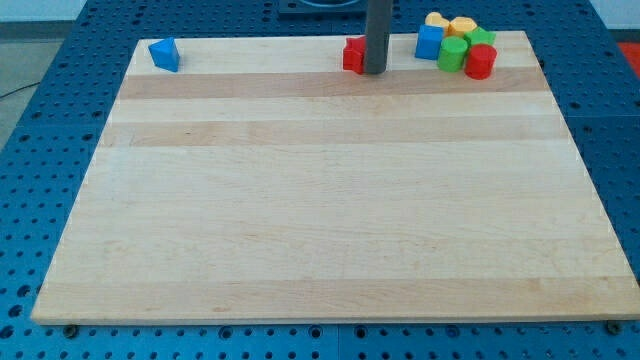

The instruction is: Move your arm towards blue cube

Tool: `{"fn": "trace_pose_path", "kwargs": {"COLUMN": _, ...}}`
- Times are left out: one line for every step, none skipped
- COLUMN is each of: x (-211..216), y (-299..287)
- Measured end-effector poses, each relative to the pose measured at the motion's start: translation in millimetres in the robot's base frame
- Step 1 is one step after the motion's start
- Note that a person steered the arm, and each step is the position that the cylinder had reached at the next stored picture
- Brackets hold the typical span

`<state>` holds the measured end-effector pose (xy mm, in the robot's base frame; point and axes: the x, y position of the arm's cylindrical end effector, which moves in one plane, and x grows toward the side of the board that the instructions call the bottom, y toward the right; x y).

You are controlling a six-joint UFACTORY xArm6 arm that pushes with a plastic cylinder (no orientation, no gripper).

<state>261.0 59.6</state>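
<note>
The blue cube (430,42) sits near the view's top right, at the left side of a tight cluster of blocks. My tip (374,71) is at the lower end of the dark rod near the view's top centre. It stands left of the blue cube with a gap between them. A red block (353,54) lies right against the rod's left side, partly hidden by it.
The cluster beside the blue cube holds a green cylinder (453,54), a red cylinder (480,62), a green block (482,38) and two yellow blocks (449,22). A blue triangular block (165,54) lies at the top left of the wooden board (330,200).
</note>
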Motion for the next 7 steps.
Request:
{"fn": "trace_pose_path", "kwargs": {"x": -1, "y": -11}}
{"fn": "trace_pose_path", "kwargs": {"x": -1, "y": -18}}
{"fn": "trace_pose_path", "kwargs": {"x": 0, "y": -19}}
{"fn": "trace_pose_path", "kwargs": {"x": 16, "y": -10}}
{"fn": "trace_pose_path", "kwargs": {"x": 37, "y": 15}}
{"fn": "trace_pose_path", "kwargs": {"x": 47, "y": 25}}
{"fn": "trace_pose_path", "kwargs": {"x": 39, "y": 40}}
